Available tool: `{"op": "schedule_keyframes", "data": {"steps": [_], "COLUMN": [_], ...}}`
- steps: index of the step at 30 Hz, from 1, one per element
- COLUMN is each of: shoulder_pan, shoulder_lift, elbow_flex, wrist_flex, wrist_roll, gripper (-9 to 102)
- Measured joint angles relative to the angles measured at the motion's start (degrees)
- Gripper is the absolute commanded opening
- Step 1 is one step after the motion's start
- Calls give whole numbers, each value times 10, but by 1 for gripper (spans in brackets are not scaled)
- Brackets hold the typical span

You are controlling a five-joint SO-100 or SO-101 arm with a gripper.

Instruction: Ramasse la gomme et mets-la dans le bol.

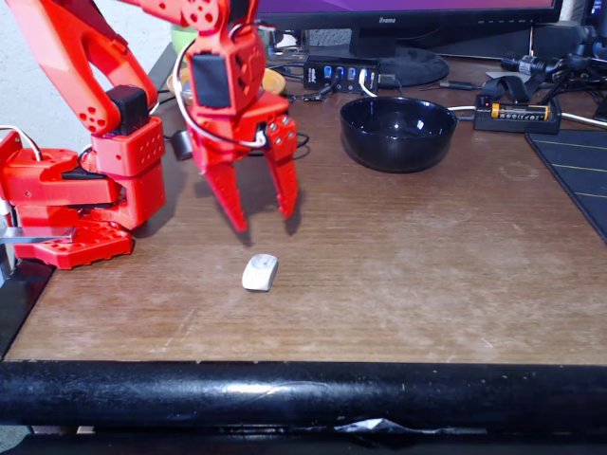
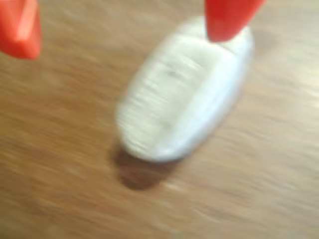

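2 red fingers [image 1: 237, 204] spread wide above the eraser [image 1: 260, 272] (bowl [image 1: 398, 133] well apart).

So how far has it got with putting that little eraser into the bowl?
Nothing is finished yet: the white eraser lies on the wooden table, and the black bowl beyond it looks empty. In hand is the approach: the orange gripper hangs over the table just behind the eraser, jaws open, not touching it. Left to do: close on the eraser, lift it, carry it to the bowl and drop it in.
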Motion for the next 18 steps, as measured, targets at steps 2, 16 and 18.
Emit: {"op": "schedule_keyframes", "data": {"steps": [2,16,18], "shoulder_pan": [8,7,7], "shoulder_lift": [0,13,-2], "elbow_flex": [9,21,21], "wrist_flex": [-13,-62,-78], "wrist_roll": [-4,5,5], "gripper": [18,19,19]}}
